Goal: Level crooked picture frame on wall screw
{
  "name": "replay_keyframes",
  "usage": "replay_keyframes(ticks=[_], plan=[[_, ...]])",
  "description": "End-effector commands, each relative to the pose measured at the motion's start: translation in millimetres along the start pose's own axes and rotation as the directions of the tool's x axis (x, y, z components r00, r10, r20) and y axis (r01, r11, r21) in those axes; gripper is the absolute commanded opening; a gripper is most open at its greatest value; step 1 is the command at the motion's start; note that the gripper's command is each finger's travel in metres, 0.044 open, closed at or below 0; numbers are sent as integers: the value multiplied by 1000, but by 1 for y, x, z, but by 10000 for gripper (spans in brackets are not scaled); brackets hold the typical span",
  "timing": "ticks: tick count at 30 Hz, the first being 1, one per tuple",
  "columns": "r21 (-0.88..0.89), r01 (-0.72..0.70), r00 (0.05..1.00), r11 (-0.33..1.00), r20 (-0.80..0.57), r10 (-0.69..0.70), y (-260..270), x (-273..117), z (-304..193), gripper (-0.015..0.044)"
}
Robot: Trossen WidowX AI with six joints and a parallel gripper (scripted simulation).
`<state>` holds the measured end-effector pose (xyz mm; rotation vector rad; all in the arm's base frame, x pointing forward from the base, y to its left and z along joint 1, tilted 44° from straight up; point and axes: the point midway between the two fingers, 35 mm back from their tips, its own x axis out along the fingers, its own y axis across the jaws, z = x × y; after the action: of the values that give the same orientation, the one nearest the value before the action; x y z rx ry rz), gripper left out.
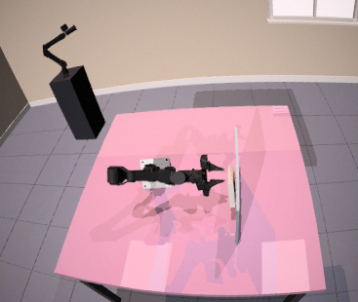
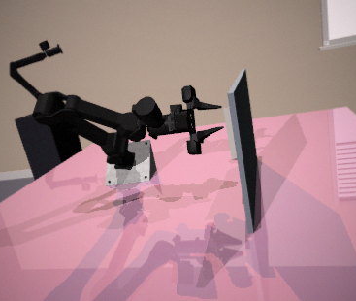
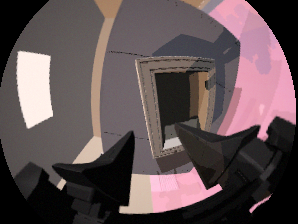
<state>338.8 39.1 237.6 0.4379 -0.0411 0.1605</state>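
Note:
The picture frame (image 1: 231, 187) (image 2: 229, 133) shows nearly edge-on in the top and exterior views, as a pale slab on the near face of the upright panel (image 1: 237, 146) (image 2: 250, 160). In the wrist view the frame (image 3: 148, 107) has a brown-grey ribbed border around a dark, mirror-like middle. Its outline looks slanted there, but which side is higher I cannot tell. My gripper (image 1: 223, 174) (image 2: 222, 117) (image 3: 154, 129) is open and empty. Its fingertips point at the frame, a short gap away from it. The screw and the notched strip are hidden.
The pink table (image 1: 124, 136) (image 2: 21, 243) carries my arm's grey base plate (image 1: 147, 185) (image 2: 130, 177) and the panel. A black pedestal (image 1: 77, 104) with another thin black arm (image 1: 53, 48) stands beyond the table's far left corner. Shadows fall across the tabletop.

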Motion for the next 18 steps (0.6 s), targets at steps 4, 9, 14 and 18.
replay_keyframes(ticks=[4, 9, 14, 18], plan=[[4, 0, 1000, 1000, 8, 0, 1, 13, 3, 260], [4, 0, 1000, 1000, 8, 0, 1, 21, 3, 260], [4, 0, 1000, 1000, 8, 0, 1, 29, 3, 260], [4, 0, 1000, 1000, 9, 0, 0, 33, 3, 260]])
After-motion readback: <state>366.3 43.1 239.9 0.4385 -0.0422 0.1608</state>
